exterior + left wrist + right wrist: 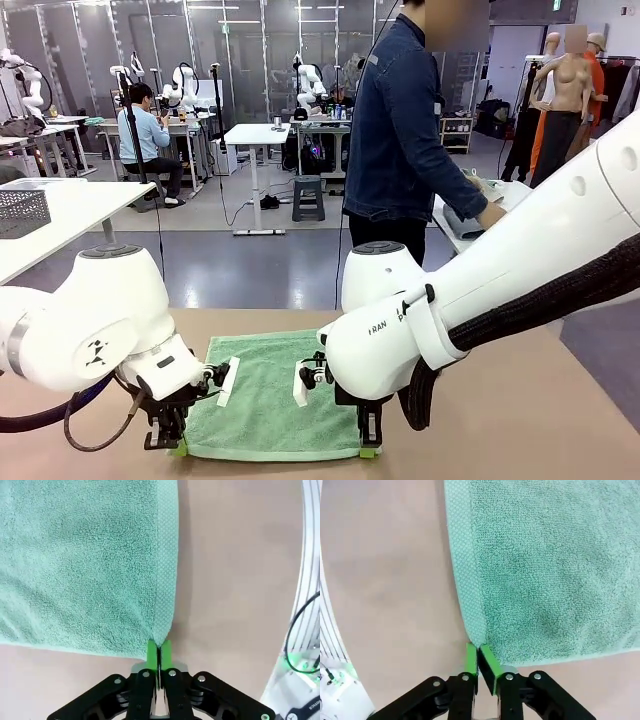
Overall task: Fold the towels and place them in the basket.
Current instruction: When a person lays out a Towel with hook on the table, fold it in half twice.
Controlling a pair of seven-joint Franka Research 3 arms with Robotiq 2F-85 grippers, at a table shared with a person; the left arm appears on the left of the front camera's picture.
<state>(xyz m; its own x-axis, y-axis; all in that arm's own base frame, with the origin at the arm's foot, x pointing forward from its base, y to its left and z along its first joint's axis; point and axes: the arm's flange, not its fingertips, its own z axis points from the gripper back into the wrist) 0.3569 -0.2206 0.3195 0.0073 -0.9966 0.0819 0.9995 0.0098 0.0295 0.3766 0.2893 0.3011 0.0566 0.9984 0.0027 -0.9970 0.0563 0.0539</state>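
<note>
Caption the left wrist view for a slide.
Left gripper pinches a corner of the green towel on the table.

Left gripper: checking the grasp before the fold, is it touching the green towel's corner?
Touching. The left wrist view shows the left gripper shut on a corner of the green towel, with the hem pinched.

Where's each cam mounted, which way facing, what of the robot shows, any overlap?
Front: fixed between the arms, facing across the table toward the person; left arm and right arm show.
Left wrist: on its arm, looking down at the green towel; left claw shut on its corner.
Right wrist: mirrored; right claw shut on another corner.
Shared: the towel.
</note>
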